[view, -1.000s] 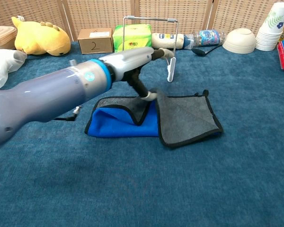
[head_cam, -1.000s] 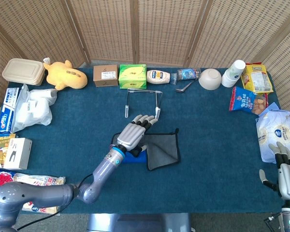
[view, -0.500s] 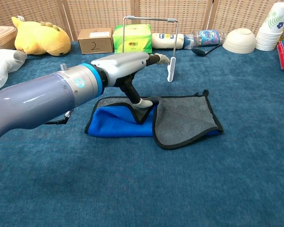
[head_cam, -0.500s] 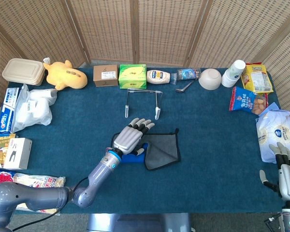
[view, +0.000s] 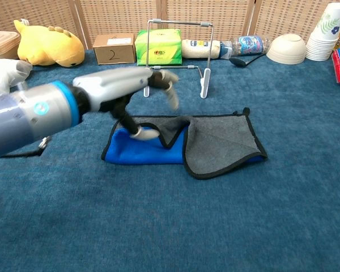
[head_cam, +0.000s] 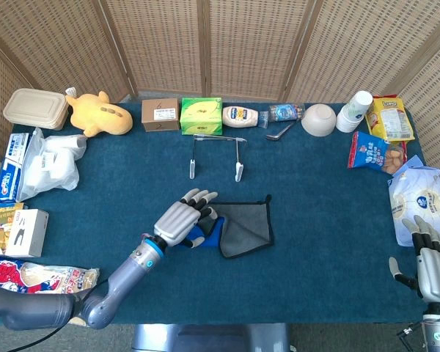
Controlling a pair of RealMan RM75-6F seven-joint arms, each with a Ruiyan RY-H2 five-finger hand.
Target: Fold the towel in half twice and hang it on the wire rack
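On the blue table (head_cam: pixel 315 220), the folded towel (head_cam: pixel 243 227), grey over blue, lies just before the wire rack (head_cam: pixel 216 154). The left hand (head_cam: pixel 182 218) hovers over its left end, fingers spread, empty. Only the head view shows the right hand (head_cam: pixel 429 257), open, idle. The cardboard box (view: pixel 114 48) reads "2".

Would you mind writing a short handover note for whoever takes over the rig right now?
Left robot hand: fingers spread, holding nothing, over the towel's left edge.
Right robot hand: open, idle at the table's right front corner.
Towel: flat mid-table, grey flap folded unevenly over the blue side.
Wire rack: upright behind the towel, bare.
Done: one rough fold at most.
Left: neaten, fold again, hang.
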